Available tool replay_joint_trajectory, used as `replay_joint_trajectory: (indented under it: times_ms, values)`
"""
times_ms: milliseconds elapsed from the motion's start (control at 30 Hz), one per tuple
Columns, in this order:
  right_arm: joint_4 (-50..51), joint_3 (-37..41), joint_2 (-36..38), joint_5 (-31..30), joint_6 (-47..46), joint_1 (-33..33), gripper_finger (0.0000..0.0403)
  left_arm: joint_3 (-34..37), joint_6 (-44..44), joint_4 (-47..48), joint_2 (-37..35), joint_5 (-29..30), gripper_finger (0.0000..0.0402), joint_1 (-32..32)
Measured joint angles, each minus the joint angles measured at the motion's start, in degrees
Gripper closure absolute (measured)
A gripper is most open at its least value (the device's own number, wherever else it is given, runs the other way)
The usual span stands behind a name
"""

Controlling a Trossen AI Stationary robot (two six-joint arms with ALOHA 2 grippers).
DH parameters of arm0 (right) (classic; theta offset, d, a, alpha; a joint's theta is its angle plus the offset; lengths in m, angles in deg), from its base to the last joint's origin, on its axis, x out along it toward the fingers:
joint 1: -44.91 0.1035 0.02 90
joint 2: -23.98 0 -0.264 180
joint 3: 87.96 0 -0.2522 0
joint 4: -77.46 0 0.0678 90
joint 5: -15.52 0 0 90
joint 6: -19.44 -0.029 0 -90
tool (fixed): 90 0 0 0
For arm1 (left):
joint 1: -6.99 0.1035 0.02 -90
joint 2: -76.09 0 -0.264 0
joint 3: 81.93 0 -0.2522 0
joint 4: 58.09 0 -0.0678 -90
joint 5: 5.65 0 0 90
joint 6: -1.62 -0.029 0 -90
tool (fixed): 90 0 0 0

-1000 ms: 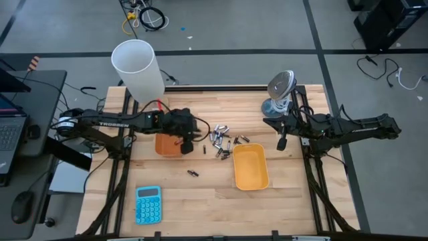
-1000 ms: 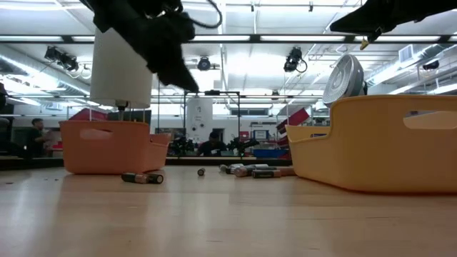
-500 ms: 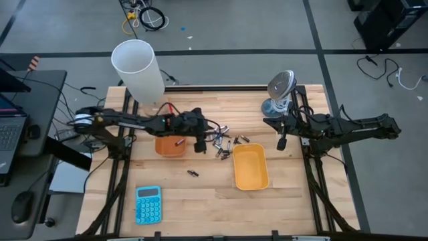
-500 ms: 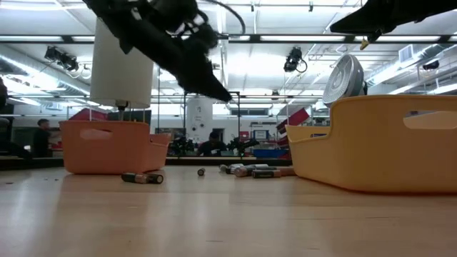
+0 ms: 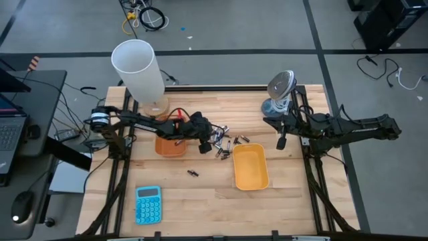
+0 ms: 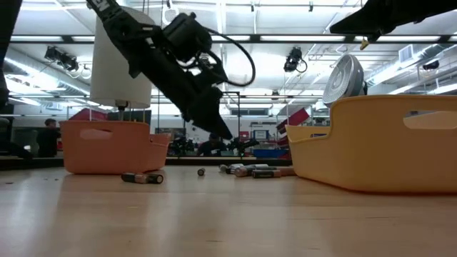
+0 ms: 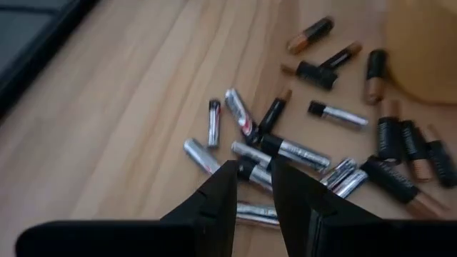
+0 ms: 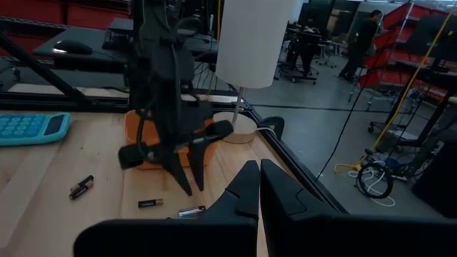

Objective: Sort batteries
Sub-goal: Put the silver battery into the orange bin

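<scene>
From above, the left end effector (image 5: 204,142) is hanging over the 9 o'clock edge of the batteries (image 5: 223,142), which are lying scattered near the middle of the table (image 5: 200,201), between the orange tray (image 5: 168,146) at their 9 o'clock and the yellow tray (image 5: 250,166) at their 4 o'clock. Two stray batteries are lying apart at 7 o'clock of the pile. The right end effector (image 5: 282,142) is waiting at 3 o'clock, above the tabletop.

At table height, the left end effector (image 6: 214,125) is pointing down with nothing between its tips, just above the cells (image 6: 246,170) lying flat on the wood.

Through the left wrist camera, the fingers (image 7: 218,196) are standing a little apart and empty over a silvery cell (image 7: 250,173). The cells here are touching and crossing one another, silver and black-and-copper mixed.

Through the right wrist camera, the right end effector (image 8: 258,187) is showing its fingers pressed together, holding nothing.

The cells are looking small, rigid, smooth and round, so they are likely to roll or squirt out of a poor pinch. A grip across the middle of one barrel, on a cell at the pile's loose edge, seems safest.
</scene>
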State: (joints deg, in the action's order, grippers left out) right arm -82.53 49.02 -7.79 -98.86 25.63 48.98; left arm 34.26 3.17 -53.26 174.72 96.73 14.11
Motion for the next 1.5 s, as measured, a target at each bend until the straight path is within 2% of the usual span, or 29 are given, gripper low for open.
replay_joint_trajectory:
  times_ms: [400, 633, 933, 1500]
  values:
    - [0.23, 0.00, 0.00, 0.00, -0.07, -0.12, 0.0400, 0.00, 9.66, 0.74, 2.57, 1.20, 0.0312, 0.00]
    - [0.28, 0.00, 0.00, 0.00, -0.04, -0.12, 0.0400, 0.00, 26.05, 0.78, 2.57, 6.34, 0.0312, 0.00]
    - [0.47, 0.00, 0.00, 0.00, -0.02, -0.12, 0.0400, 0.00, 38.95, 1.12, 2.57, 6.25, 0.0303, -0.11]
    - [1.13, 0.00, 0.00, 0.00, 0.04, -0.12, 0.0400, 0.02, 40.79, 4.16, 2.55, 6.04, 0.0258, -0.92]
